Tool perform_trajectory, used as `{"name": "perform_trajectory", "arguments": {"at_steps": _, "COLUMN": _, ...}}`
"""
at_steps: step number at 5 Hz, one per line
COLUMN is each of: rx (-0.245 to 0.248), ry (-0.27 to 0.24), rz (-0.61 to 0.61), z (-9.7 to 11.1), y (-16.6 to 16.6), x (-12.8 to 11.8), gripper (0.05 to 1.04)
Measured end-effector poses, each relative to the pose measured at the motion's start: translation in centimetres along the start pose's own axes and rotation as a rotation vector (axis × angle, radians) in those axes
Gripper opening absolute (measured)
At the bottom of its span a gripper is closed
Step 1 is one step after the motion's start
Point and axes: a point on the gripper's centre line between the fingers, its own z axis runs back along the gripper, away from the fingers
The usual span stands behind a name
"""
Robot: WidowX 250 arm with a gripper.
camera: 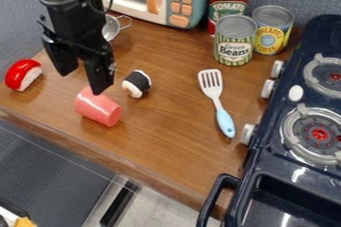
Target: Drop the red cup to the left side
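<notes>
"Where do we see the red cup (pixel 98 107)?"

"We see it lying on its side on the table (pixel 170 131), just below the gripper (pixel 81 82), which we find open, its fingers apart."

"And what do we have around it?"

"On our left, a red-and-white toy piece (pixel 24 75) sits near the table's edge; a black-and-white roll (pixel 136 83) is near the cup, and farther right we have a spatula (pixel 225 121) and the stove (pixel 266 176)."

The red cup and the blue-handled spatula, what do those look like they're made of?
The red cup looks like smooth plastic with a soft, satin finish: its colour is even, with no grain showing. The spatula seems to be plastic too, with a smooth handle; its pale slotted blade lacks a mirror-like shine, though coated metal is possible.
</notes>
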Motion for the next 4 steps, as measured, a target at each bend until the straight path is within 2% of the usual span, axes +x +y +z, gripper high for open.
{"name": "perform_trajectory", "arguments": {"at_steps": 1, "rx": -0.016, "ry": 0.005, "rz": -0.021, "z": 0.0, "y": -0.26, "x": -0.09, "gripper": 0.999}}
{"name": "perform_trajectory", "arguments": {"at_steps": 4, "rx": -0.019, "ry": 0.004, "rz": -0.021, "z": 0.0, "y": -0.29, "x": -0.07, "gripper": 0.999}}
